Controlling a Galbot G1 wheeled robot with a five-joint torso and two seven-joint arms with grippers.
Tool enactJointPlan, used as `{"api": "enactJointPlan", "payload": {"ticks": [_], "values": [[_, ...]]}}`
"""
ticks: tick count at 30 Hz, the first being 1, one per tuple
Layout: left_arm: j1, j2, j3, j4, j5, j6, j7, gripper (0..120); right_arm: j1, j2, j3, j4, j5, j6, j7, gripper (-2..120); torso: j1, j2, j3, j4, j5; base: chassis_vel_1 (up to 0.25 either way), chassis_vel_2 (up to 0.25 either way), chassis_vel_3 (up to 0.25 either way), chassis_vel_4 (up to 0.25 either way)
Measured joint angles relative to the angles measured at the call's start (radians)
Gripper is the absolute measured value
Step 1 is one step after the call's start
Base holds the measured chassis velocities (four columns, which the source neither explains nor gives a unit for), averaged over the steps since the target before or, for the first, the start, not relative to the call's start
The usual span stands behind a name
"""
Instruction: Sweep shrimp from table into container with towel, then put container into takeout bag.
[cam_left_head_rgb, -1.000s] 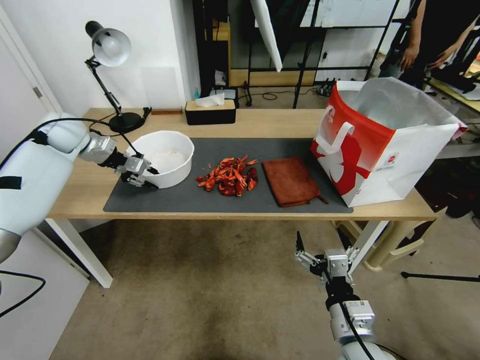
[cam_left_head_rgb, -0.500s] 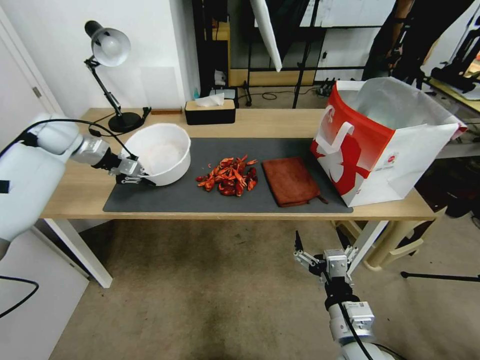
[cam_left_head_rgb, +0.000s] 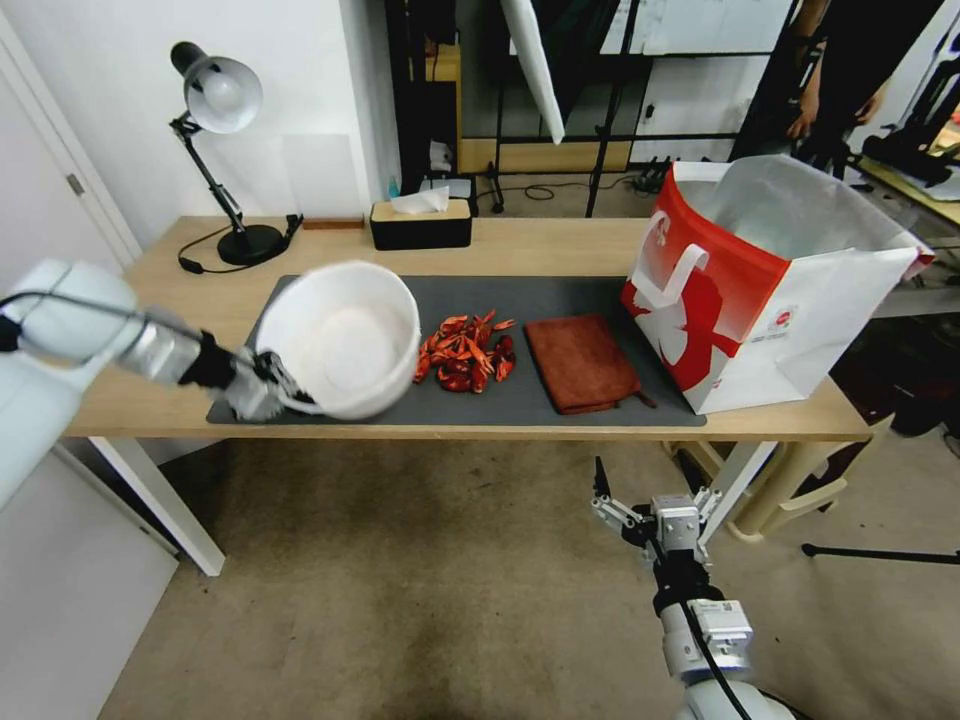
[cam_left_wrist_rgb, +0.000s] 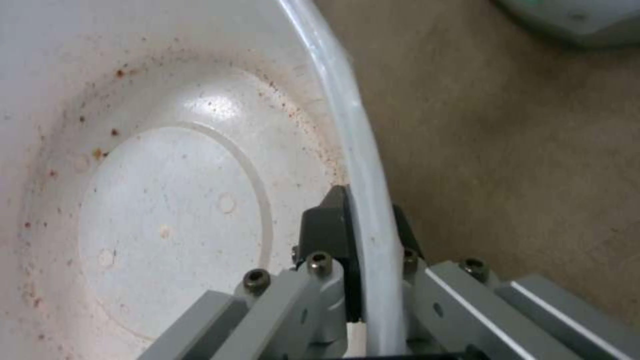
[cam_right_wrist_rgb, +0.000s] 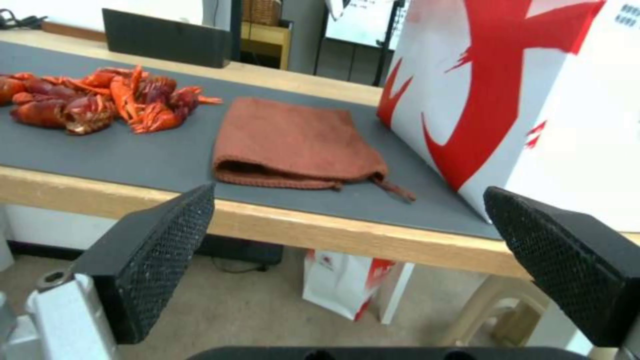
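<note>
The white container (cam_left_head_rgb: 345, 340) is off the table (cam_left_head_rgb: 560, 245), tilted so its opening faces me, by the front left of the grey mat (cam_left_head_rgb: 560, 295). My left gripper (cam_left_head_rgb: 288, 395) is shut on its near rim; in the left wrist view the fingers (cam_left_wrist_rgb: 327, 230) clamp the container's rim (cam_left_wrist_rgb: 363, 165). The shrimp (cam_left_head_rgb: 465, 352) lie piled mid-mat, just right of the container. The rust-red towel (cam_left_head_rgb: 582, 362) lies flat beside them, and the takeout bag (cam_left_head_rgb: 770, 280) stands open at the right end. My right gripper (cam_left_head_rgb: 655, 510) is held open in front of the table's front edge, facing the towel (cam_right_wrist_rgb: 293, 140), the shrimp (cam_right_wrist_rgb: 100, 100) and the bag (cam_right_wrist_rgb: 533, 90).
A desk lamp (cam_left_head_rgb: 215, 95) stands at the table's back left and a black tissue box (cam_left_head_rgb: 420, 225) at the back middle. Bare floor lies in front of the table. Racks stand in the room behind.
My left gripper has lifted the container off the mat, tipped it up and carried it toward the front edge and nearer the shrimp. The right arm has stayed put.
</note>
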Motion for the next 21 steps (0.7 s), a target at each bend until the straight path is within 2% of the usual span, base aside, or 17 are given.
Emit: {"api": "enactJointPlan", "payload": {"ticks": [2, 3, 7, 8, 10, 11, 13, 14, 16, 19, 21], "values": [[0.077, 0.006, -0.044, -0.084, 0.028, -0.018, 0.001, 0, -0.002, -0.001, 0.004, 0.008, 0.002, -0.003, -0.001, 100, 0.000, 0.000, 0.000, -0.0004, 0.0000, 0.000, 0.000, 0.000, 0.000], [0.077, 0.006, -0.044, -0.084, 0.028, -0.018, 0.001, 0, -0.002, -0.001, 0.004, 0.008, 0.002, -0.003, -0.001, 100, 0.000, 0.000, 0.000, -0.0004, 0.0000, 0.000, 0.000, 0.000, 0.000], [0.260, 0.011, -0.106, -0.221, 0.107, -0.029, 0.004, 0, -0.006, -0.003, 0.014, 0.022, 0.005, -0.007, -0.002, 100, 0.000, 0.000, 0.000, 0.0000, 0.0001, 0.000, 0.000, 0.000, 0.000], [0.260, 0.011, -0.106, -0.221, 0.107, -0.029, 0.004, 0, -0.006, -0.003, 0.014, 0.022, 0.005, -0.007, -0.002, 100, 0.000, 0.000, 0.000, 0.0000, 0.0001, 0.000, 0.000, 0.000, 0.000], [0.323, -0.002, -0.100, -0.262, 0.143, -0.030, 0.014, 0, -0.007, -0.005, 0.019, 0.029, 0.008, -0.009, -0.004, 100, 0.000, 0.000, 0.000, 0.0001, 0.0002, 0.000, 0.000, 0.000, 0.000], [0.323, -0.002, -0.100, -0.262, 0.143, -0.030, 0.014, 0, -0.007, -0.005, 0.019, 0.029, 0.008, -0.009, -0.004, 100, 0.000, 0.000, 0.000, 0.0001, 0.0002, 0.000, 0.000, 0.000, 0.000], [0.352, -0.027, -0.081, -0.277, 0.187, -0.043, 0.027, 0, -0.007, -0.005, 0.024, 0.037, 0.010, -0.011, -0.005, 100, 0.000, 0.000, 0.000, -0.0002, 0.0000, 0.000, 0.000, 0.000, 0.000], [0.368, -0.053, -0.061, -0.279, 0.236, -0.058, 0.034, 0, -0.008, -0.005, 0.029, 0.046, 0.011, -0.014, -0.005, 100, 0.000, 0.000, 0.000, -0.0003, 0.0001, 0.000, 0.000, 0.000, 0.000], [0.373, -0.066, -0.050, -0.275, 0.252, -0.062, 0.037, 0, -0.010, -0.006, 0.030, 0.052, 0.012, -0.016, -0.005, 100, 0.000, 0.000, 0.000, -0.0002, -0.0001, 0.000, 0.000, 0.000, 0.000], [0.380, -0.089, -0.028, -0.257, 0.276, -0.065, 0.039, 0, -0.013, -0.006, 0.033, 0.063, 0.014, -0.017, -0.005, 100, 0.000, 0.000, 0.000, -0.0002, 0.0001, 0.000, 0.000, 0.000, 0.000], [0.382, -0.118, -0.006, -0.222, 0.301, -0.070, 0.046, 0, -0.017, -0.005, 0.035, 0.075, 0.016, -0.017, -0.006, 100, 0.000, 0.000, 0.000, -0.0003, 0.0001, 0.000, 0.000, 0.000, 0.000]]}}
